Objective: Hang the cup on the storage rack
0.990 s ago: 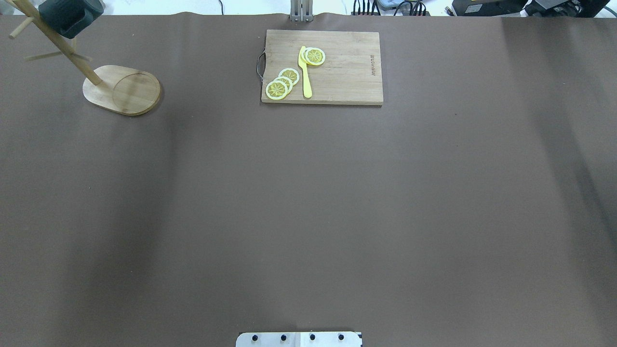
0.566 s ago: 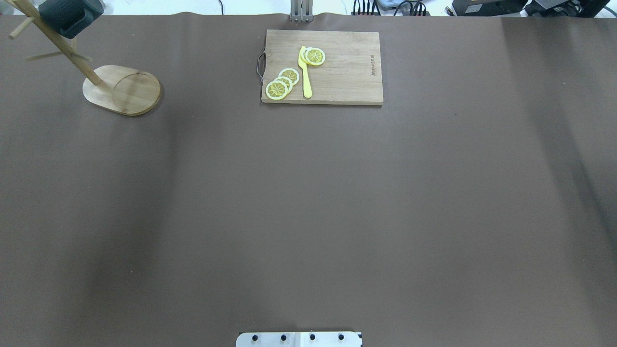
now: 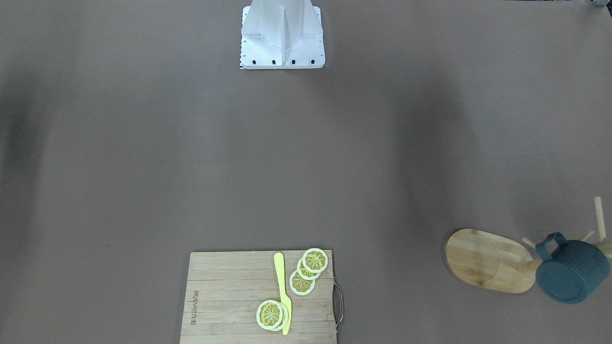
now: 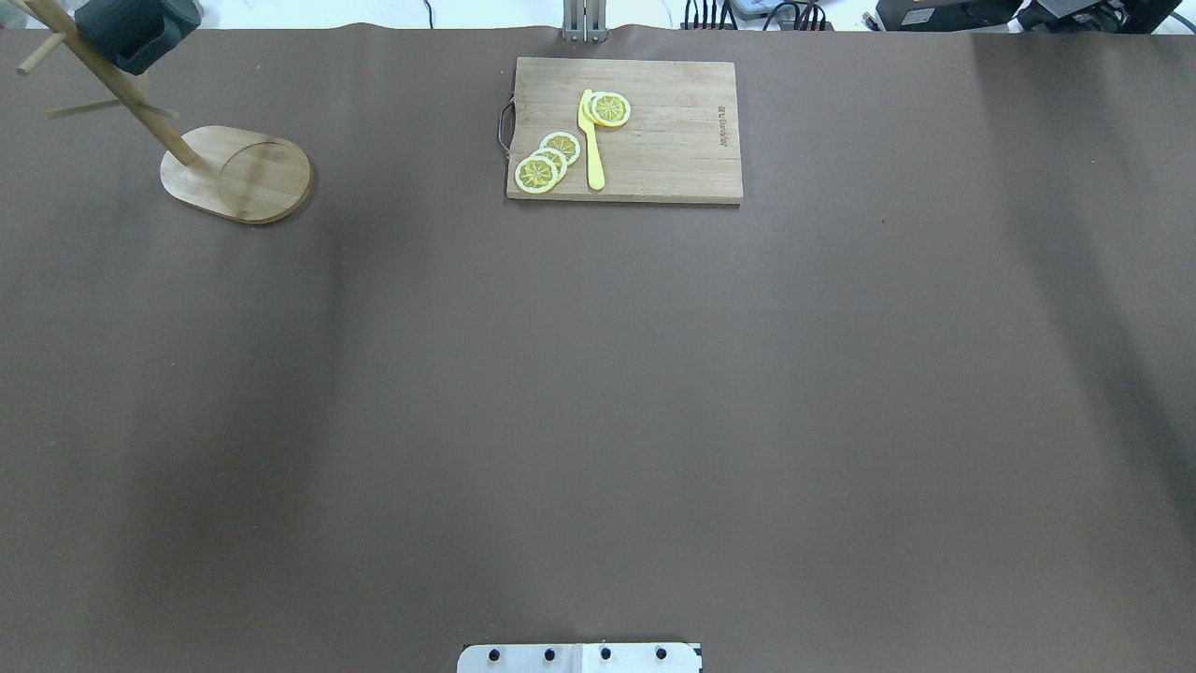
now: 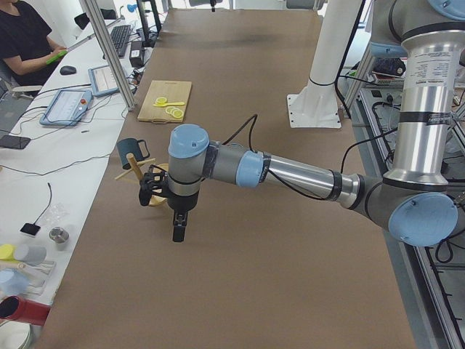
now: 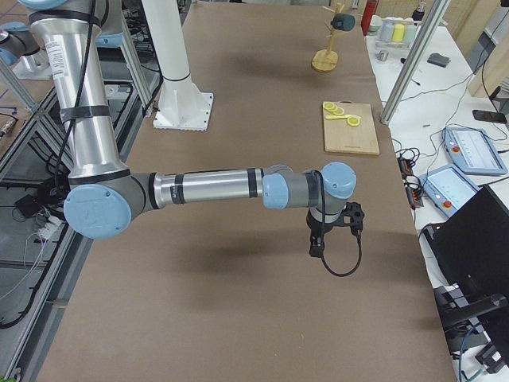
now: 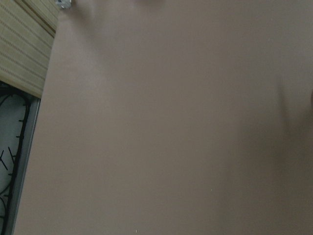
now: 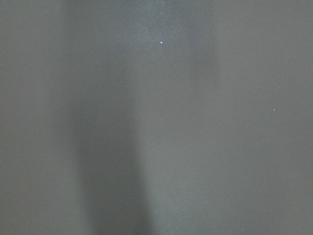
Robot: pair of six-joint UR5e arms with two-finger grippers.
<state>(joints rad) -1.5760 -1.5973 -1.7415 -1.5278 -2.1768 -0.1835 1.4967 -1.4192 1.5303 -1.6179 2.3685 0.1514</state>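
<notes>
The dark blue-grey cup [image 3: 569, 277], faintly ribbed, hung mouth-first over a peg of the storage rack [image 3: 483, 260] at the bench's [image 4: 598, 374] far left corner. For the left gripper [image 5: 177, 234] and the right gripper [image 6: 315, 250], I couldn't tell whether the fingers were open or closed.

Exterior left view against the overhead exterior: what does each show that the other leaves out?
Only exterior left: the left arm stretched over the table, its pincer pointing down, and an operator at a side desk. Only overhead: the lettering on the cutting board, and cables past the table's far edge. Both: the cup hanging on the storage rack, and lemon slices on the board.
</notes>
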